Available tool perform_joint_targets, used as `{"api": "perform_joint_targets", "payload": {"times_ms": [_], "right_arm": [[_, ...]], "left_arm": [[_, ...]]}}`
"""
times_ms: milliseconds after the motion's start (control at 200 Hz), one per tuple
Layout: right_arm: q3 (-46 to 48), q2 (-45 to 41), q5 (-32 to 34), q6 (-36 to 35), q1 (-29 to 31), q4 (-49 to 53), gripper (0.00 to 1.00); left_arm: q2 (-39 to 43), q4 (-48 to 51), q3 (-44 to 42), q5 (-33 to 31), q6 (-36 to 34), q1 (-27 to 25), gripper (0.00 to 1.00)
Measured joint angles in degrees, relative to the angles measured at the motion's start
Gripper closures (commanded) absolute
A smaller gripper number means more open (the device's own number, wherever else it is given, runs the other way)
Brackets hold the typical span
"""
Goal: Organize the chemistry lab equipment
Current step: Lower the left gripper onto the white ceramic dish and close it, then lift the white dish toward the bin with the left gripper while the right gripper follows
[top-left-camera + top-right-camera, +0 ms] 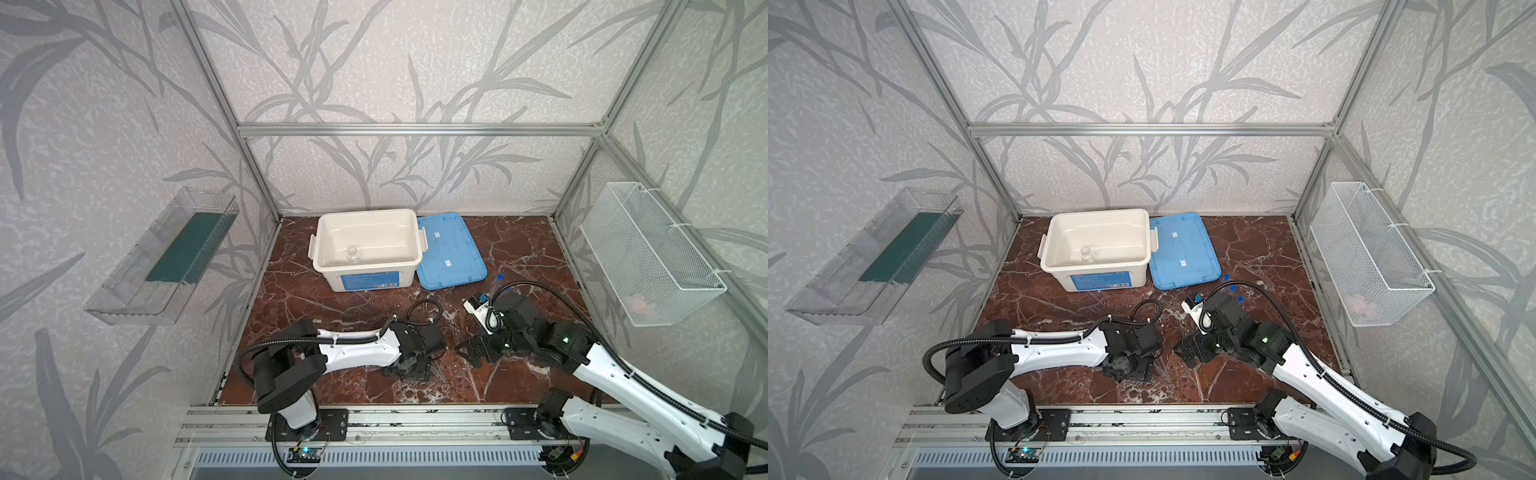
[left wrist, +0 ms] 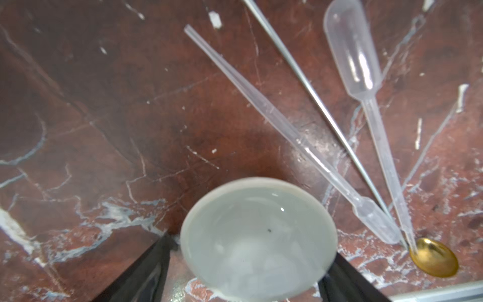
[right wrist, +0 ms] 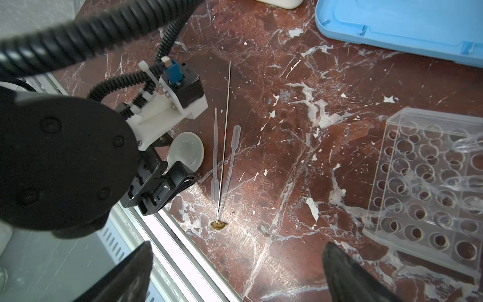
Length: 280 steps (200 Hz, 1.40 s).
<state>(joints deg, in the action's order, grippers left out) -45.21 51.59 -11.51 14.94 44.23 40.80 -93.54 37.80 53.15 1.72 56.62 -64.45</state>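
- At 6 o'clock on the tabletop (image 1: 316, 316), the left gripper (image 2: 252, 245) points down with its jaws apart, one on either side of the small white round dish (image 2: 257, 224).
- The dish sits upright on the tabletop. A sliver of marble shows between its rim and one finger (image 2: 146, 269), so it is straddled rather than clamped.
- Just at the dish's 3 o'clock side lie two thin clear pipettes (image 2: 287, 130), flat on the marble and fanned apart.
- A thin metal spatula (image 2: 313, 99) lies between them. Its gold spoon end (image 2: 433, 257) sits where the three converge.
- Beyond the pipettes, further toward 3 o'clock, the right gripper (image 3: 235, 277) hovers over bare marble with its jaws spread wide and nothing between them.
- At about 3 o'clock, the clear gridded tube rack (image 3: 428, 183) stands on the tabletop. It is largely hidden beneath the right arm in both top views.
- Three blue-capped test tubes (image 1: 1233, 286) show at the rack. Whether they sit in its holes cannot be told.
- At 12 o'clock stands the white tub (image 1: 374, 264), open, with the small clear beaker (image 1: 352, 254) upright inside it near the front wall.
- The blue lid (image 1: 449, 249) lies flat on the tabletop, just beside the tub at 1 o'clock.
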Motion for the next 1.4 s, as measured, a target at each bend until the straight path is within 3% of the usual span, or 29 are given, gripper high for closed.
{"api": "perform_joint_targets", "payload": {"times_ms": [500, 700, 935, 999, 1074, 1134, 1399], "right_arm": [[0.0, 0.2, 0.6, 0.0, 0.6, 0.0, 0.01], [0.0, 0.3, 1.0, 0.0, 0.6, 0.0, 0.01], [0.0, 0.8, 1.0, 0.0, 0.7, 0.0, 0.02], [0.0, 1.0, 1.0, 0.0, 0.7, 0.0, 0.02], [0.0, 1.2, 1.1, 0.0, 0.9, 0.0, 0.02], [0.0, 1.4, 1.1, 0.0, 1.0, 0.0, 0.02], [0.0, 2.8, 1.9, 0.0, 1.4, -0.2, 0.02]], "left_arm": [[-2.4, -0.3, 1.7, -0.3, -0.3, 0.0, 0.20], [-3.8, 1.6, 3.1, -1.0, -1.1, 0.0, 0.34], [-3.8, 1.6, 3.1, -1.4, -1.4, 0.0, 0.41], [-3.8, 1.6, 3.1, -1.5, -1.4, 0.0, 0.39], [-3.8, 1.6, 3.1, -1.6, -1.4, 0.0, 0.25], [-3.8, 1.0, 3.0, -1.6, -1.5, 0.0, 0.21], [-4.2, 0.9, 3.5, -1.5, -2.7, 0.0, 0.19]]}}
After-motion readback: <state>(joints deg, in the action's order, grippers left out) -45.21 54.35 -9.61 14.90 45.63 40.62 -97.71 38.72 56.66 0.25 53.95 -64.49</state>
